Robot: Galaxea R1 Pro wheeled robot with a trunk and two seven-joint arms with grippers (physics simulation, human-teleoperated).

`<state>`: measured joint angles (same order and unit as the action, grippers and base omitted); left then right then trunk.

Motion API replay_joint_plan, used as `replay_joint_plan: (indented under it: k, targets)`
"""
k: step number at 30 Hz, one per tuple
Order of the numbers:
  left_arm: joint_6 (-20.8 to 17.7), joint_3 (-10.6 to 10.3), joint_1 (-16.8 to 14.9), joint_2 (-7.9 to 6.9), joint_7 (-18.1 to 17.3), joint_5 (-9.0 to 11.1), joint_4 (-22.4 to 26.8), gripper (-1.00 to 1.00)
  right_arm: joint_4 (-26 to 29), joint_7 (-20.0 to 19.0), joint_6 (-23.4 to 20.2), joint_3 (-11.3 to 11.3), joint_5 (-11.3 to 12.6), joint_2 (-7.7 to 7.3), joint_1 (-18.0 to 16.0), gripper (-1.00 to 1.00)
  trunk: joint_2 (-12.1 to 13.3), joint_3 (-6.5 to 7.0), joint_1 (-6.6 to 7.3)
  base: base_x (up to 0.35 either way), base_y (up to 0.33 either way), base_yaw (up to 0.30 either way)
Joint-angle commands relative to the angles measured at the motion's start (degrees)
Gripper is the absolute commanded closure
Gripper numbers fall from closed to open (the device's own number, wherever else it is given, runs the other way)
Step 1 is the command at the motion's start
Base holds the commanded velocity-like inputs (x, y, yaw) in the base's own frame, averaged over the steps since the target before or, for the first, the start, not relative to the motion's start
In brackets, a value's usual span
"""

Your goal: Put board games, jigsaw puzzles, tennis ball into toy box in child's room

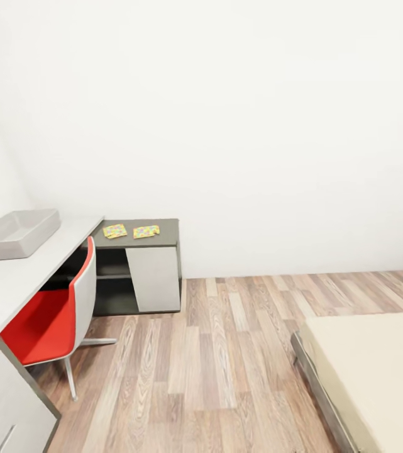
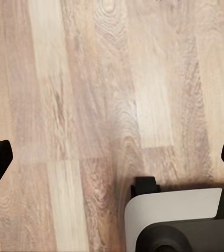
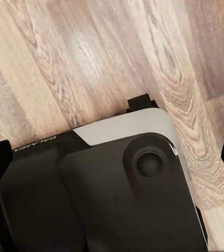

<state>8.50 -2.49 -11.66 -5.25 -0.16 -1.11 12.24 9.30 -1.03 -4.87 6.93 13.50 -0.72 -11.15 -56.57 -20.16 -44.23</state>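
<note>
Head view: en route, nothing held. Toy box [image 1: 16, 233] on the surface [image 1: 12, 277] at left, two jigsaw puzzles [image 1: 131, 231] beyond. Both end effectors spread wide. Next: drive closer, then reach.

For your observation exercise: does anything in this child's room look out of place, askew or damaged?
Nothing stands out. The two jigsaw puzzles lie flat on the low cabinet, the toy box sits upright on the table, and the red chair stands upright.
</note>
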Motion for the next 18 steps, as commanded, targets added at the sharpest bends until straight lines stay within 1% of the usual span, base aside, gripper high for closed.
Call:
replay_joint_plan:
  k: [1,18]
  targets:
    - [0.2,-0.24,-0.03,-0.03,-0.01,-0.12,-0.03,-1.0,0.1,-0.11,-0.31,0.36,0.13,0.02,-0.03,-1.0,-0.04,-0.08,0.0,0.0,0.002,-0.267]
    - [0.2,-0.24,-0.03,-0.03,-0.02,-0.12,-0.03,-1.0,0.1,-0.11,-0.23,0.36,0.12,0.08,-0.01,-1.0,-0.04,-0.14,0.0,0.0,0.0,-0.276]
